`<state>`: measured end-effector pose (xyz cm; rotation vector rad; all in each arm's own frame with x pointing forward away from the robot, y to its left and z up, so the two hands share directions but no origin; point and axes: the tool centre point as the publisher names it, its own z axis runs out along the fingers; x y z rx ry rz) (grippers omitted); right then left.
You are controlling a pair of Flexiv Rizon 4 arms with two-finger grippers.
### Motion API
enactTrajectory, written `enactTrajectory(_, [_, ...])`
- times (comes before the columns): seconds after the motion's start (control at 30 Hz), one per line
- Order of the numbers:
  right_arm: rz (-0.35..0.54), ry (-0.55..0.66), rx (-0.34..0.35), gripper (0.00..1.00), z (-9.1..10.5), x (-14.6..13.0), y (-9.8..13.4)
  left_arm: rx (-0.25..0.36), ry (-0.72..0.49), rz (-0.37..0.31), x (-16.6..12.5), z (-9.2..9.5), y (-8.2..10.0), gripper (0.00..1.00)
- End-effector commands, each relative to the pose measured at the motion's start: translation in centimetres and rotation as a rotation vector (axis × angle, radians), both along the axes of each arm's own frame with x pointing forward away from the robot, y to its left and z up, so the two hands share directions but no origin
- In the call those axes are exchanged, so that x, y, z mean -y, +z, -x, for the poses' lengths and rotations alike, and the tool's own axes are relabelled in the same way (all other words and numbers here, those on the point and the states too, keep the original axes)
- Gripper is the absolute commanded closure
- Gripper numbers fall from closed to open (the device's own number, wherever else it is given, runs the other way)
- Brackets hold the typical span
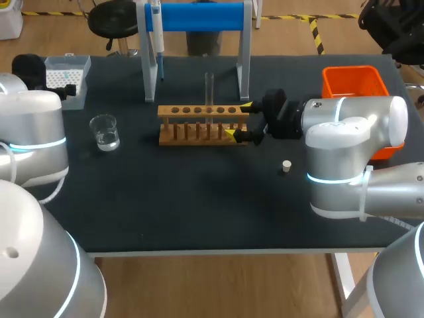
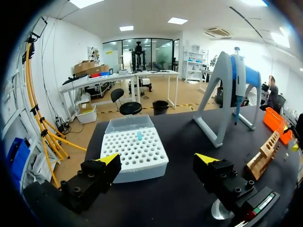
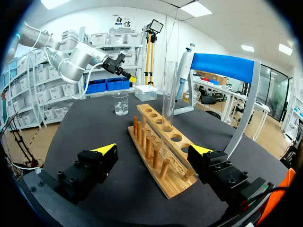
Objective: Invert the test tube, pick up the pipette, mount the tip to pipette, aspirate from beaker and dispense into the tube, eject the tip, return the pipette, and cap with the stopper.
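Observation:
A clear test tube (image 1: 209,89) (image 3: 169,94) stands upright in a hole of the wooden rack (image 1: 202,124) (image 3: 161,151). My right gripper (image 1: 238,120) (image 3: 154,151) is open at the rack's right end, one finger on each side of it, holding nothing. The pipette (image 1: 158,40) (image 2: 238,75) (image 3: 182,71) hangs on the blue stand (image 1: 199,16). My left gripper (image 2: 158,161) is open and empty just short of the white tip box (image 1: 66,78) (image 2: 135,151). The beaker (image 1: 105,131) (image 3: 120,103) holds clear liquid. A small white stopper (image 1: 286,166) lies right of the rack.
An orange bin (image 1: 354,83) (image 2: 274,120) sits at the back right, partly behind my right arm. The black table's front half (image 1: 199,205) is bare. The stand's grey legs (image 1: 149,73) flank the space behind the rack.

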<state>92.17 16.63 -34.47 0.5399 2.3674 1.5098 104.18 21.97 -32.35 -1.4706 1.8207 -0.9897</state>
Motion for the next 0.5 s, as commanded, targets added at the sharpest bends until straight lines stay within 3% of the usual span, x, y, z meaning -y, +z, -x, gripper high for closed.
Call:
enactTrajectory(0.03, [0.000,0.000,0.001,0.00,0.0,0.0,-0.1,0.004,0.002,0.000,-0.3,-1.2,-0.6,0.00])
enactTrajectory(0.5, [0.000,0.000,0.001,0.00,0.0,0.0,-0.1,0.024,0.011,0.004,-1.5,-3.8,-1.3,0.00])
